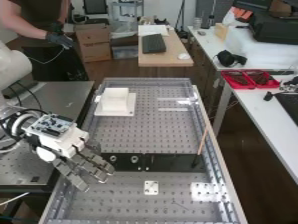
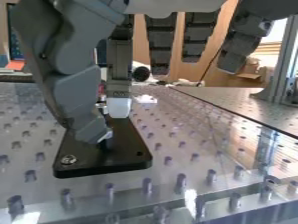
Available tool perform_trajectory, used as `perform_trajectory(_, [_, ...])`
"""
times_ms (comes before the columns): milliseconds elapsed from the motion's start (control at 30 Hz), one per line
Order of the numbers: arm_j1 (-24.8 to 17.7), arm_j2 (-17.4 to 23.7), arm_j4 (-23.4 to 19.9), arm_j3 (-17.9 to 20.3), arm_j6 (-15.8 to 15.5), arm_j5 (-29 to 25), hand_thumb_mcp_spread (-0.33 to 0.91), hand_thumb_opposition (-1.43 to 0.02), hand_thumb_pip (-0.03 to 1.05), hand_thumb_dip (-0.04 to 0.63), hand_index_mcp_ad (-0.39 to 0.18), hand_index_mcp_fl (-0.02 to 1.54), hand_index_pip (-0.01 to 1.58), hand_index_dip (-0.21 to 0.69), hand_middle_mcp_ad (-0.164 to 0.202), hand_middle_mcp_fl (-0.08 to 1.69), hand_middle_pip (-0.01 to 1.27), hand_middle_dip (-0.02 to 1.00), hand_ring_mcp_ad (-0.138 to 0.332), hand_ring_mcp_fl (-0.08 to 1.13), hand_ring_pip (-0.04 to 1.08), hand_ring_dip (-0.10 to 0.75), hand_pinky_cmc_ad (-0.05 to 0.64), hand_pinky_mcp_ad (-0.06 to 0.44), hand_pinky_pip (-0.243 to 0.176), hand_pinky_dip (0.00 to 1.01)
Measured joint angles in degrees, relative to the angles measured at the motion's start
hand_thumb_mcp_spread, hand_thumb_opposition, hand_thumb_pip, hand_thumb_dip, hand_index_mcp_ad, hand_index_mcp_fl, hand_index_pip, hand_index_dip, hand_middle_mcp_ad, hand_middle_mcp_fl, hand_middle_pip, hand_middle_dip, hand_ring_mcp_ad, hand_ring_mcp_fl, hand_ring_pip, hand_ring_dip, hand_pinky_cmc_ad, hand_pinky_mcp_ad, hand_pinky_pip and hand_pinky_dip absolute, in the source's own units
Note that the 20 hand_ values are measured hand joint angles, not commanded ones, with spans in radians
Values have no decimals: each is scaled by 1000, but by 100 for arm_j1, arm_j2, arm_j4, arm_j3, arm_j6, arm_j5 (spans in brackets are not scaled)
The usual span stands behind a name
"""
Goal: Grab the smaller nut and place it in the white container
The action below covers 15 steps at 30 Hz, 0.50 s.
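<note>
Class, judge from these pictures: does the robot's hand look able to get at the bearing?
Probably yes: nothing covers the bearing on the black bar, though the smaller nut stands between it and the hand and might get knocked.

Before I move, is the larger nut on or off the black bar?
On: in the high view the larger nut stands on the black bar, next to the bearing, near the hand.

matt container, probably plastic, glossy bench

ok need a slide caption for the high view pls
Dark grey robot hand at one end of a flat black bar, white square container beyond
</note>
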<state>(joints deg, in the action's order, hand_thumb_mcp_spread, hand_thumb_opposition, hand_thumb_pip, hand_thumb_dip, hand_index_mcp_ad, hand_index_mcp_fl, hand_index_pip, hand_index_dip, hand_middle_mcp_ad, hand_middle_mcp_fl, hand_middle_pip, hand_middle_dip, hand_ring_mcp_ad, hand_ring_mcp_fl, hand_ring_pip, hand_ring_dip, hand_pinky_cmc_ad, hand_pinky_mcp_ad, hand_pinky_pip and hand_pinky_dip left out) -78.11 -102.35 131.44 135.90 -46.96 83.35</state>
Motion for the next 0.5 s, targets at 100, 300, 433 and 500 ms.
perform_trajectory(100, [-10,-4,23,-22,-24,-2,449,-845,621,251,-129,82,1452,398,75,117,131,237,129,0,103,87,328,265,-28,138])
perform_trajectory(300, [-32,-31,59,-46,-39,-9,449,-845,621,253,-133,82,1452,398,79,117,131,237,120,0,103,87,328,265,-28,138])
perform_trajectory(433, [-39,-33,104,-57,-38,-22,449,-845,621,251,-129,82,1449,398,75,117,131,237,115,0,106,87,328,265,-28,138])
perform_trajectory(500, [-41,-33,119,-57,-35,-25,449,-845,621,251,-136,82,1449,398,75,117,131,237,115,0,103,87,328,265,-24,138])
